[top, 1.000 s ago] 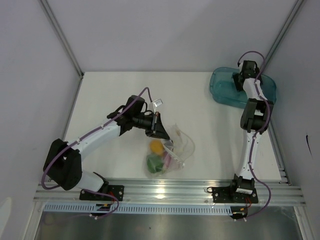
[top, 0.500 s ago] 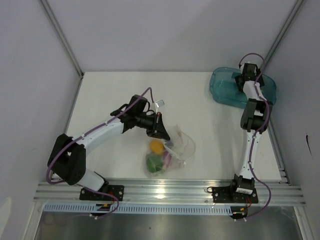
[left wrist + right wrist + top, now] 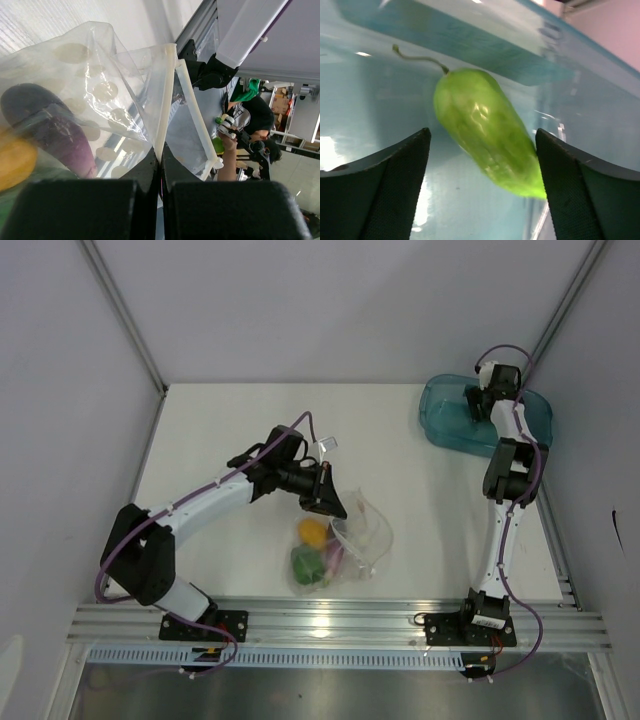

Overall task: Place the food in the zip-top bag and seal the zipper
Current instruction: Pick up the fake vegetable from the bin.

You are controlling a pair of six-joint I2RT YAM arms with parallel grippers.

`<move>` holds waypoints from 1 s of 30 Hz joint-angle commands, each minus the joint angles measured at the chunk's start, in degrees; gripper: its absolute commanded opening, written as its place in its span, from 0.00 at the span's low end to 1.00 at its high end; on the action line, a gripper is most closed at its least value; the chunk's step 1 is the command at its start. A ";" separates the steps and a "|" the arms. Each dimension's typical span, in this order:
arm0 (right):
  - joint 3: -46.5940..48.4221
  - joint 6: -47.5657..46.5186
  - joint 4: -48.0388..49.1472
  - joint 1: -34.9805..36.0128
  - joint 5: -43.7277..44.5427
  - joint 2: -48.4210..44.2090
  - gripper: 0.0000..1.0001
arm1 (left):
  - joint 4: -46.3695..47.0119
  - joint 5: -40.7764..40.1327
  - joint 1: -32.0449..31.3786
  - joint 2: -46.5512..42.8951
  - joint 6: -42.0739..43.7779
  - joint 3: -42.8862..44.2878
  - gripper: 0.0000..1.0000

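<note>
Since a second ago the left claw [image 3: 328, 502] has dragged the clear crinkly zip-top bag [image 3: 366, 536] slightly toward 3 o'clock, and the right claw [image 3: 482, 167] has reached deeper into the translucent teal plastic tray [image 3: 445, 422]. The light-green elongated toy piece [image 3: 485, 132] lies in that tray between the right claw's wide-spread fingers, ungripped. The left claw is pinched tight on the bag's white zipper strip [image 3: 166, 95]. The orange-yellow round fruit [image 3: 313, 531], purple eggplant [image 3: 47, 132] and dark-green pepper [image 3: 304, 562] sit inside the bag, at 6 o'clock from it.

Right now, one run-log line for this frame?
left gripper: shut on zipper | right gripper: open around light-green piece in teal tray | zip-top bag: unsealed, holds eggplant, orange fruit, pepper
</note>
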 commanded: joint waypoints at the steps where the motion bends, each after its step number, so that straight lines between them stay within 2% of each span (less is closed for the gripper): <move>1: 1.78 3.12 -6.14 -0.77 -7.14 2.58 0.86 | -0.10 -0.09 -1.01 0.19 -0.03 2.74 0.01; 6: -0.85 2.77 -6.86 -1.30 -5.93 1.88 0.81 | -1.07 -0.08 -1.01 0.45 0.59 3.26 0.01; 11: -1.56 1.81 -7.56 -1.48 -6.89 1.35 0.65 | -1.25 0.00 -1.01 0.62 0.94 3.44 0.01; 16: -1.47 0.40 -7.03 -0.34 -4.53 2.05 0.38 | -0.46 0.27 -1.01 0.62 0.77 3.00 0.01; 18: -1.56 -0.39 -6.24 0.10 -3.12 2.14 0.23 | -0.72 0.27 -1.01 0.80 1.12 3.09 0.01; 21: -1.65 -0.57 -4.22 0.98 -0.56 1.70 0.17 | -0.72 0.53 -0.92 1.06 1.20 3.09 0.01; 23: -1.82 -0.31 -3.17 1.16 -0.73 1.53 0.16 | -0.98 0.44 -1.01 0.98 1.38 3.35 0.01; 27: -2.00 0.05 -1.50 1.34 0.32 0.56 0.10 | -0.99 0.27 -1.01 0.80 1.56 3.18 0.01; 30: -1.91 0.22 0.00 1.60 1.55 -0.58 0.01 | -0.72 0.53 -1.01 1.06 1.38 2.91 0.01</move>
